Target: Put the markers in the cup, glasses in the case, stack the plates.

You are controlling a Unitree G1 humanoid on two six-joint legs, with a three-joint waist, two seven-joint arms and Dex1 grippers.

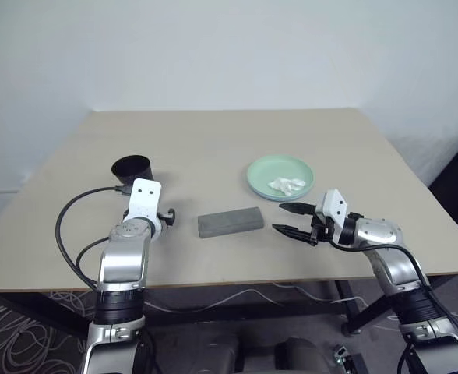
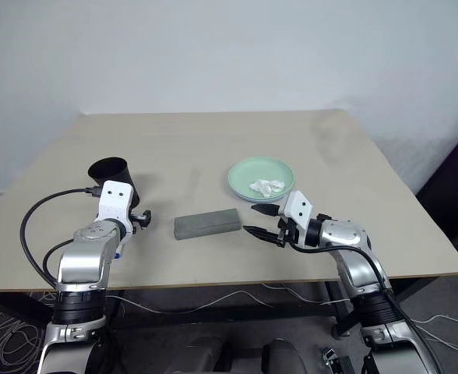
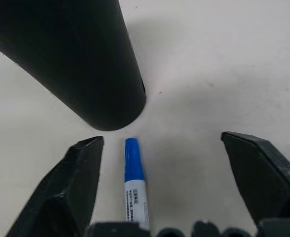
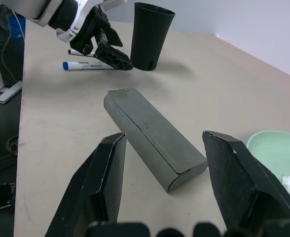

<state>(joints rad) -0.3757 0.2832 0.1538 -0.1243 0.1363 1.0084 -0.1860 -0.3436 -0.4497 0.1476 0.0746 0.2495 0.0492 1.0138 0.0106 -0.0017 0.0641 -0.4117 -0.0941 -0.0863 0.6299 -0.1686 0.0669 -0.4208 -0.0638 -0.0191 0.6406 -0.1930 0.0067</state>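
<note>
Blue-capped marker (image 3: pixel 134 185) flat on desk (image 1: pixel 213 140), just near of cup (image 3: pixel 76 59), between wide left fingers (image 3: pixel 73 190). Right fingers (image 4: pixel 103 185) wide too, empty, right of case (image 4: pixel 152 140).

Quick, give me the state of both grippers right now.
Left gripper: open, holding nothing; the blue marker lies on the table between its fingers, beside the cup.
Right gripper: open, empty, pointing at the case.

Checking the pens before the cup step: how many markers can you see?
2: a white-bodied, blue-capped marker lying on the table beside the tall black cup, between the open left hand's fingers, and a dark-ended white one near it. Another may be hidden.
</note>
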